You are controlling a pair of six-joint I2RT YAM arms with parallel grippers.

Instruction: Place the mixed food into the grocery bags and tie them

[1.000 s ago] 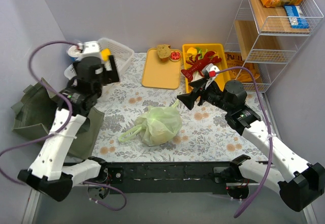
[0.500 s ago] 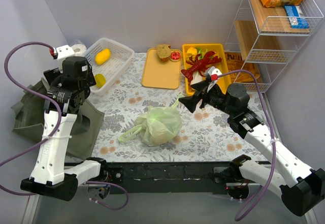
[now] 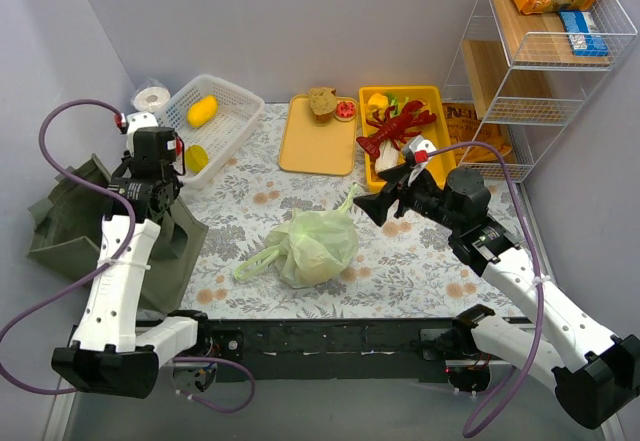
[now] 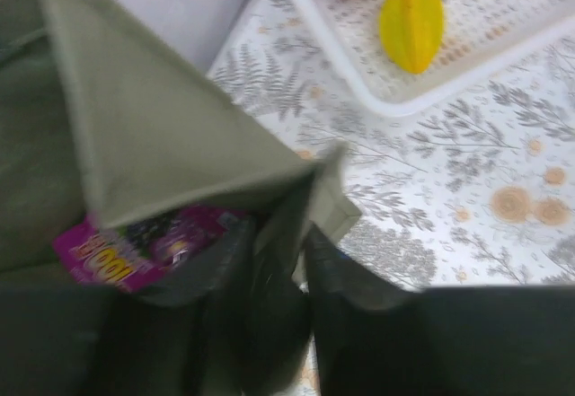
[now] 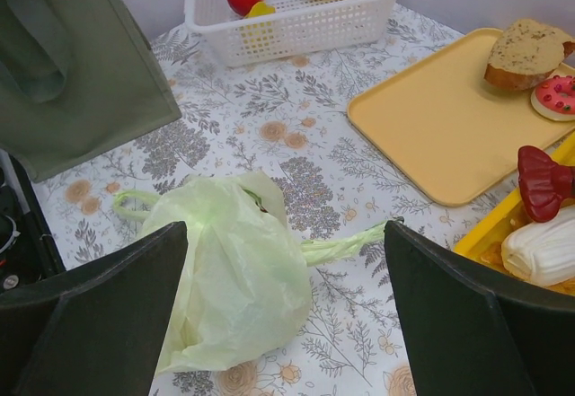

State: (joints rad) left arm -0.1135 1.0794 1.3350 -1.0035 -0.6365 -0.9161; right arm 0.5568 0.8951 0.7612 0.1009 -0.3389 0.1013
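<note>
Floral tabletop (image 3: 420, 261): green plastic bag (image 3: 318, 246) lies centre, right gripper (image 5: 286, 234) spread wide above it. Left gripper (image 4: 286, 245) straddles the olive tote (image 4: 162, 145) rim at left; grip cannot be told. Thin fabric may slip free, collapsing the mouth.

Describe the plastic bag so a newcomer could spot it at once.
Look at the floral-patterned table, at its middle, on the near side of the orange tray. There lies a pale-green plastic bag, bulging, with a loop handle trailing to its left. Unlike the dark olive fabric tote at the table's left edge, it is thin, crinkly and light-coloured.
</note>
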